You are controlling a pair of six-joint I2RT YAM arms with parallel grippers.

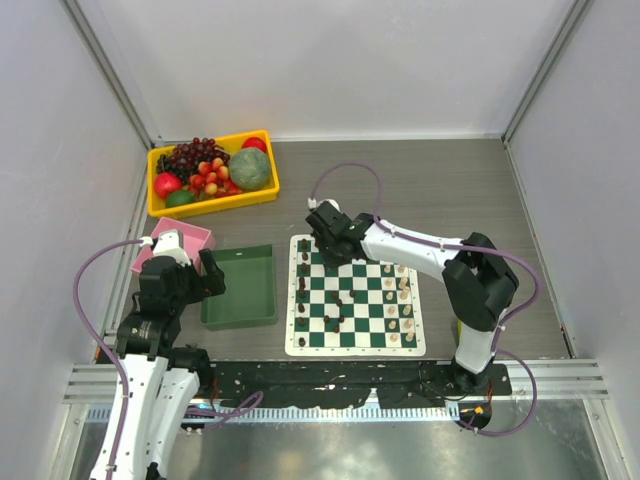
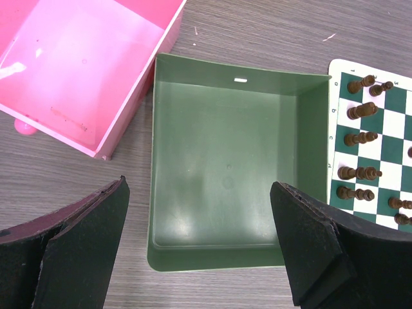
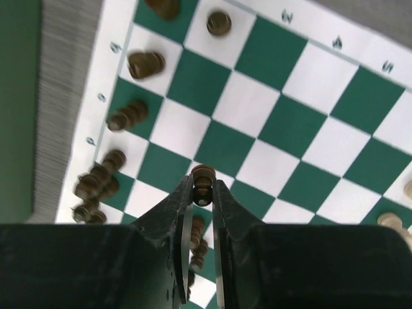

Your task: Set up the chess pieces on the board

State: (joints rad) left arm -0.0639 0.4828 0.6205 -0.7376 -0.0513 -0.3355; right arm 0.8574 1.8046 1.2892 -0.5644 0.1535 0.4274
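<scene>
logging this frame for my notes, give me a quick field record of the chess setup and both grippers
right gripper: shut on a dark chess piece, over the board
left gripper: open, empty, above the green tray
green tray: empty
dark pieces: mostly along the board's left side in the top view, a few mid-board
cream pieces: along its right side
pink bin: beside the tray
yellow bin: holds fruit, far left

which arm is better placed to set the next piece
Right: the right fingers are shut on a dark piece above the board; the left fingers hang open over the green tray.
</scene>
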